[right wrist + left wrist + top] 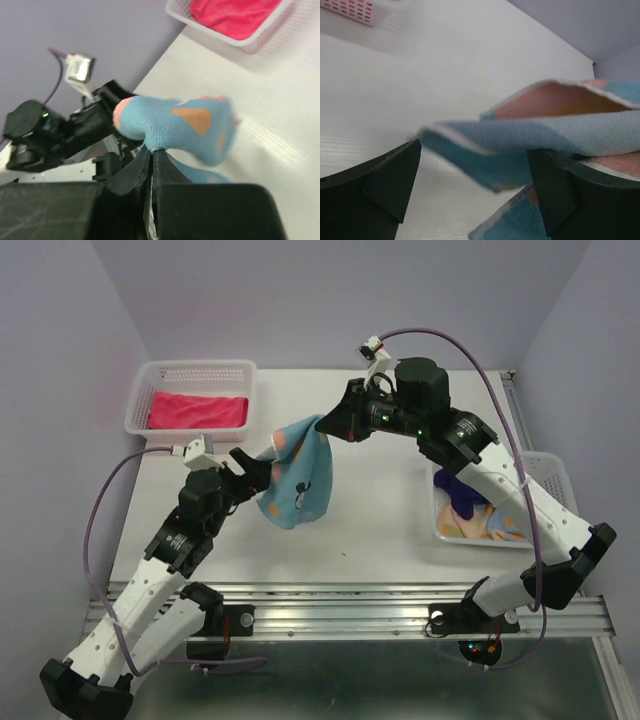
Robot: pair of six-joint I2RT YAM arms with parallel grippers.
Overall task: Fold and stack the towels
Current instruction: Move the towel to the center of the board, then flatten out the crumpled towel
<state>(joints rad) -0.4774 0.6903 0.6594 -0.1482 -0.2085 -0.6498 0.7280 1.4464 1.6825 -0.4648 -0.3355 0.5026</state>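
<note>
A light blue towel with orange dots [300, 475] hangs above the table's middle. My right gripper [327, 423] is shut on its top corner, and the cloth [175, 125] bulges just past the pinched fingertips. From the left, my left gripper [258, 472] stands open at the towel's lower left edge. In the left wrist view a fold of the towel [545, 135] lies between the two wide-apart fingers [390, 175], with no grip on it. A magenta-pink towel [198, 409] lies folded in the far-left basket [190, 370]. A dark purple towel [458, 490] and an orange patterned towel [485, 525] lie bunched in the right basket.
The white mesh basket at the right [555, 475] sits under my right arm's forearm. A metal rail [350, 615] runs along the table's near edge. Purple walls close in the back and both sides.
</note>
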